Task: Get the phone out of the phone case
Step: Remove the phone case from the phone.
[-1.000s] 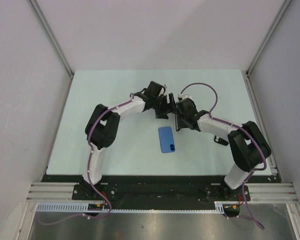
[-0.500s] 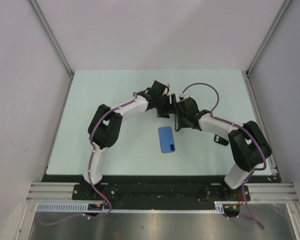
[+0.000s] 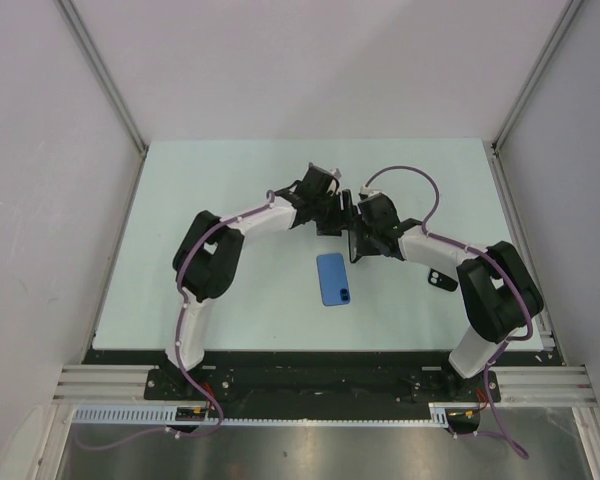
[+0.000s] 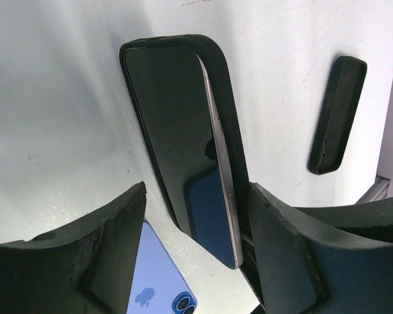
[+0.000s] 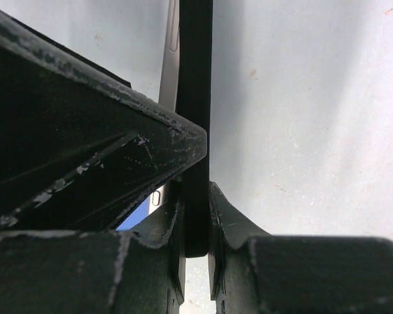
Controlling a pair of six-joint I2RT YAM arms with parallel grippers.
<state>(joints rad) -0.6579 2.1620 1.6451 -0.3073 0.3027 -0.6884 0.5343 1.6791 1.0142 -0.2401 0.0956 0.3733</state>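
Observation:
The phone (image 4: 177, 144) has a glossy black screen and a silver edge. It stands on its long edge in the black phone case (image 4: 224, 98), and its silver side has come partly away from the case wall. My left gripper (image 4: 198, 196) is open, with one finger on each side of the phone's near end. The left finger stands clear of the screen. My right gripper (image 5: 196, 196) is shut on the case's edge (image 5: 195, 98), with the phone's silver side (image 5: 171, 52) just left of it. In the top view both grippers, left (image 3: 332, 212) and right (image 3: 358, 238), meet at mid-table.
A blue-backed phone (image 3: 333, 279) lies flat just in front of the grippers and shows under my left fingers (image 4: 154, 281). A small black fob-like object (image 3: 441, 281) lies to the right, by my right arm. It also shows in the left wrist view (image 4: 336, 114).
My left gripper has moved a little to the right, closer to the right gripper and the held case. The right gripper has kept its hold.

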